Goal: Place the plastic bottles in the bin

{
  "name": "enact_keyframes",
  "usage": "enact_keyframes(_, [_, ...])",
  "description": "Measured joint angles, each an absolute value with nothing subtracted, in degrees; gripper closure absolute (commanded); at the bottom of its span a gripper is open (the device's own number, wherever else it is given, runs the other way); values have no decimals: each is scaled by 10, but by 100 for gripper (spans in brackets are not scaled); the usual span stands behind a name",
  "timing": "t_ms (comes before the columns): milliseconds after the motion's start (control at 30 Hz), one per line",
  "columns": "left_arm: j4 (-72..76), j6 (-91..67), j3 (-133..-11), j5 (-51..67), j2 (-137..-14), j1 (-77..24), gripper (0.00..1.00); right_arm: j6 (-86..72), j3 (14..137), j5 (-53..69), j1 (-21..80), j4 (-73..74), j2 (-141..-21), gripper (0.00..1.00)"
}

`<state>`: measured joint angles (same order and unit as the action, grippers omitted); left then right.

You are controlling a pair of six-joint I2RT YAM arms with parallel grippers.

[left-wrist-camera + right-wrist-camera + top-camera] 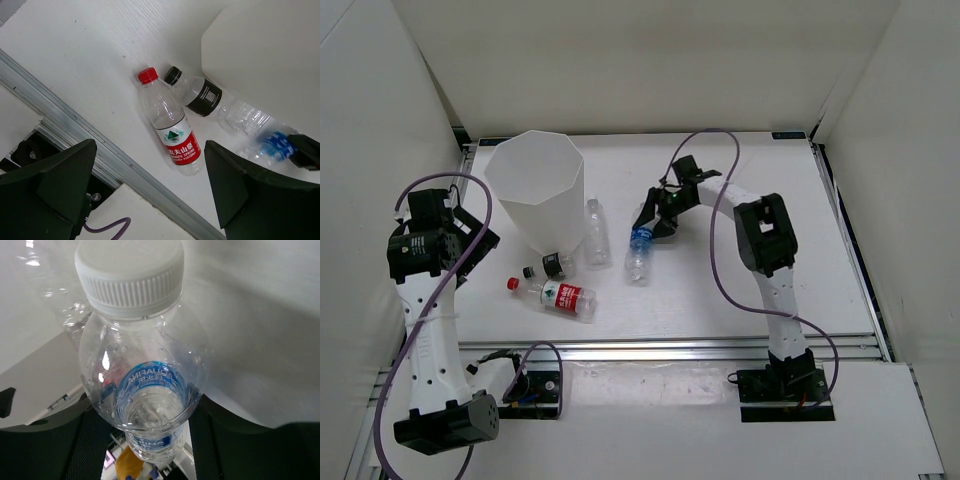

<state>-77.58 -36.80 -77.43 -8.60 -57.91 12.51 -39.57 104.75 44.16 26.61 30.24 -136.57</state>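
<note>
The white faceted bin (535, 190) stands at the back left. Beside it lies the plain white-capped bottle (596, 232). The short black-capped bottle (548, 266) and the red-labelled bottle (560, 295) lie in front of the bin. My right gripper (650, 228) is shut on the cap end of the blue-labelled bottle (639, 252), whose base points towards the near edge. In the right wrist view the bottle (145, 385) sits between my fingers (92, 445), cap towards the camera. My left gripper (470, 240) is open and empty left of the bin; the red-labelled bottle (172, 130) lies beyond its jaws.
An aluminium rail (670, 347) runs along the near edge of the table. White walls close in the back and both sides. In the left wrist view the bin (265, 55) fills the upper right, with the black-capped bottle (197, 92) at its foot.
</note>
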Motion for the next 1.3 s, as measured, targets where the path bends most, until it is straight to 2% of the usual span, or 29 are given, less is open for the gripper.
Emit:
enact_keyframes(133, [-776, -378, -774, -96, -581, 125, 0, -387, 1037, 425, 230, 330, -1305, 72])
enact_keyframes(200, [-776, -384, -774, -102, -581, 125, 0, -391, 1072, 417, 222, 342, -1273, 76])
enact_keyframes(300, [-776, -391, -774, -105, -581, 125, 0, -417, 1225, 402, 230, 348, -1262, 82])
enact_keyframes(367, [-776, -394, -774, -105, -582, 125, 0, -439, 1348, 390, 244, 319, -1264, 82])
enact_keyframes(433, [-779, -396, -780, -103, -590, 123, 0, -467, 1411, 385, 260, 262, -1253, 82])
enact_keyframes(567, [-777, -395, -804, -99, -610, 106, 0, -514, 1429, 370, 296, 169, -1217, 82])
enact_keyframes(733, [-776, -393, -818, -97, -621, 81, 0, -536, 1456, 333, 340, 100, -1253, 82])
enact_keyframes(800, [-776, -392, -818, -96, -624, 73, 0, -537, 1456, 313, 353, 89, -1270, 79])
enact_keyframes(900, [-776, -392, -818, -94, -631, 64, 0, -534, 1456, 290, 364, 88, -1293, 62])
enact_keyframes(1000, [-776, -390, -818, -92, -636, 58, 0, -525, 1453, 277, 366, 95, -1303, 24])
enact_keyframes(1033, [-776, -390, -818, -91, -636, 58, 0, -520, 1453, 276, 366, 99, -1303, 6])
enact_keyframes(1067, [-776, -390, -818, -91, -636, 58, 0, -512, 1453, 276, 366, 104, -1303, 0])
enact_keyframes(1167, [-776, -391, -818, -90, -636, 58, 0, -477, 1441, 272, 364, 117, -1290, 0])
enact_keyframes(1300, [-776, -394, -819, -91, -632, 58, 0, -435, 1319, 254, 349, 147, -1201, 0])
